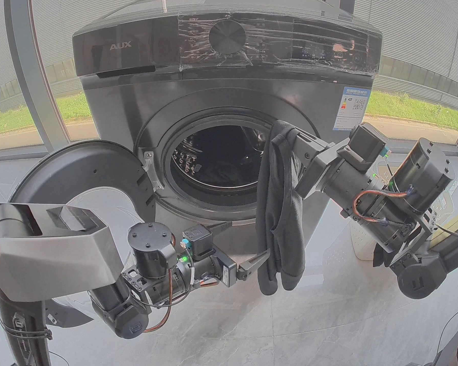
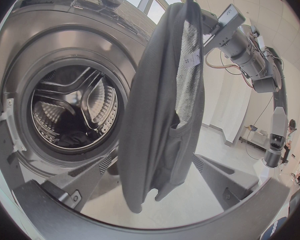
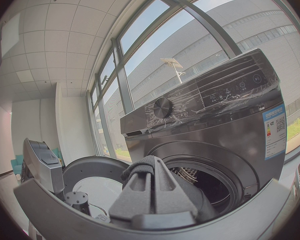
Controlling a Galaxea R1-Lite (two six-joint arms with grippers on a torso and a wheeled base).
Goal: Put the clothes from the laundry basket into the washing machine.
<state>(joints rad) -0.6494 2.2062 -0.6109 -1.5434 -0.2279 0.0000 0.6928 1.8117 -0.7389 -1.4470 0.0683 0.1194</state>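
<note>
A dark grey garment (image 1: 279, 214) hangs from my right gripper (image 1: 289, 134), which is shut on its top edge just in front of the right rim of the washing machine's round opening (image 1: 219, 164). In the right wrist view the gripper (image 3: 149, 170) pinches the cloth (image 3: 138, 168). The garment (image 2: 163, 110) dangles long, its mesh lining showing. My left gripper (image 1: 257, 263) is low, at the garment's bottom hem, fingers open beside the cloth (image 2: 105, 164). Dark clothing (image 2: 71, 137) lies inside the drum. The laundry basket (image 1: 364, 242) stands to the right.
The washer door (image 1: 81, 179) stands swung open to the left. The machine (image 1: 224, 77) backs onto big windows. Pale tiled floor (image 1: 310, 326) spreads in front of it. The white basket is partly behind my right arm.
</note>
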